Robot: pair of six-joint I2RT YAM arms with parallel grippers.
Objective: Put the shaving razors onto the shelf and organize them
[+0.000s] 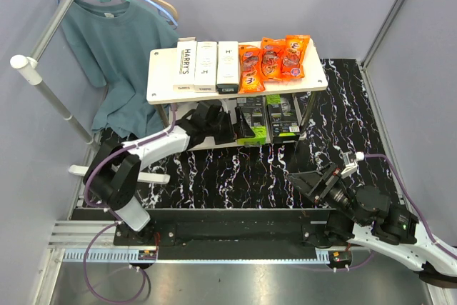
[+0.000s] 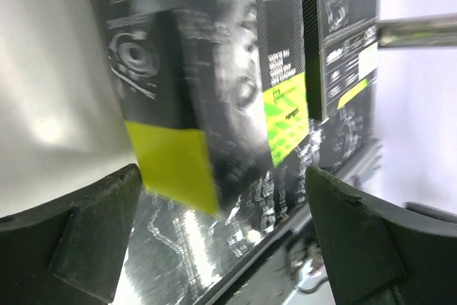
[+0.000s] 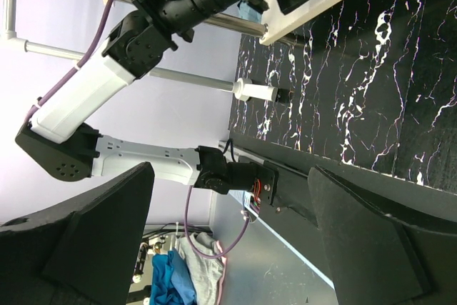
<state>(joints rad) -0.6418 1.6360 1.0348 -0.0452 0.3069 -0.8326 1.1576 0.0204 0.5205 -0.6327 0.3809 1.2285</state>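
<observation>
Three slim white razor boxes (image 1: 206,66), printed "HARRY'S" or "H", lie side by side on the top board of the shelf (image 1: 161,76), left of the orange snack packets (image 1: 272,60). Two black razor boxes (image 1: 283,116) with lime-green labels lie flat next to each other on the lower tier. From above, the top board cuts off their far ends and hides little of the lower board. The left hand (image 2: 221,173) reaches under the shelf with its fingers spread wide. The nearer black box stands just ahead of them, its print blurred and its far end out of frame. The right hand (image 3: 230,173) is held well above the bench (image 1: 235,176), spread and holding nothing.
</observation>
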